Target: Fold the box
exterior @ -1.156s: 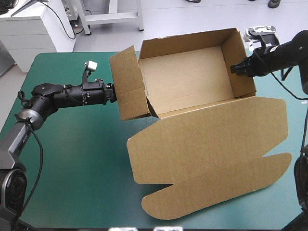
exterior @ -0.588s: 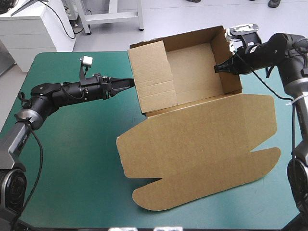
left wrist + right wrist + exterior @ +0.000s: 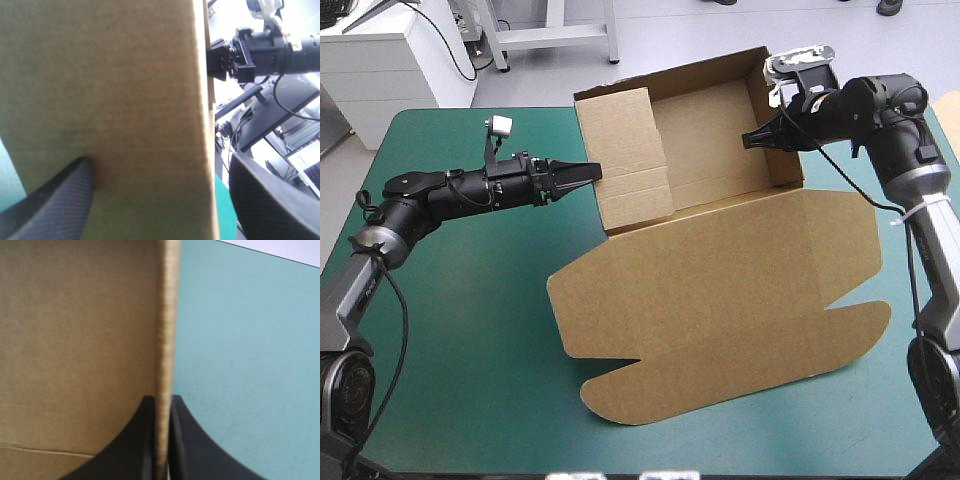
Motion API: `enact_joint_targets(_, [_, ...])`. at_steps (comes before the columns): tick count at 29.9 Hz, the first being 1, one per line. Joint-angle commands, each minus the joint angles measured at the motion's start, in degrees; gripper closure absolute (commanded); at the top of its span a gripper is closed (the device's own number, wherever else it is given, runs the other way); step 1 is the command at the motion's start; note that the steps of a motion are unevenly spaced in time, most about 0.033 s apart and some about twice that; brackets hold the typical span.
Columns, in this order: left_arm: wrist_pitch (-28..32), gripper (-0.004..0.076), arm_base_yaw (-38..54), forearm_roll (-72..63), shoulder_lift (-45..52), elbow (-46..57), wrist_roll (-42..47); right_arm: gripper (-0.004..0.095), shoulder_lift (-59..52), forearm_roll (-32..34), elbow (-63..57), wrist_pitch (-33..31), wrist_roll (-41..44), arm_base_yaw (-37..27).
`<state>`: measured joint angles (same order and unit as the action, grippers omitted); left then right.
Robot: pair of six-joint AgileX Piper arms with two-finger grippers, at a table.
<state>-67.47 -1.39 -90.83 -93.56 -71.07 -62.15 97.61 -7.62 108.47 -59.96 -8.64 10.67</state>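
The brown box point(image 3: 720, 290) lies mid-table as an open tray, its lid spread flat toward the front edge. Its left wall flap point(image 3: 625, 160) stands upright, folded in. My left gripper point(image 3: 590, 171) points at that flap's outer face. In the left wrist view its fingers point(image 3: 55, 200) stand apart, and the left gripper point(image 3: 160, 160) is open with the board's edge point(image 3: 200, 125) between them. My right gripper point(image 3: 754, 139) is shut on the tray's right wall point(image 3: 782, 130). In the right wrist view the right gripper point(image 3: 162, 402) pinches the wall's thin edge point(image 3: 166, 330).
The tray's far wall point(image 3: 670, 75) reaches past the table's far edge. Bare teal-green cover point(image 3: 470, 320) shows left of the box and along the front left. The right arm point(image 3: 910, 170) comes down the table's right side.
The right gripper has dragged the box leftward and toward the far edge. The left flap has swung up against the tray. The left gripper has let go of it and opened.
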Motion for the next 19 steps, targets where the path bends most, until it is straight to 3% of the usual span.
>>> enact_joint_targets(1, [-3.49,0.0185,-0.3,-3.04,2.71,-4.23,1.29,0.0925,-2.53,-1.34,1.54,4.91,2.51,1.07])
enact_joint_targets(5, [3.32,0.0185,-0.77,6.53,2.71,-10.57,9.64,0.0925,-2.53,0.23,1.54,5.74,4.78,1.98])
enact_joint_targets(12, [14.76,0.0187,-8.54,37.6,2.71,-24.28,30.26,0.0925,-2.53,2.59,1.54,8.26,8.33,4.01])
enact_joint_targets(19, [17.01,0.0187,-17.99,70.15,2.6,-33.65,53.72,0.0925,-2.53,5.45,1.54,8.51,11.41,5.62])
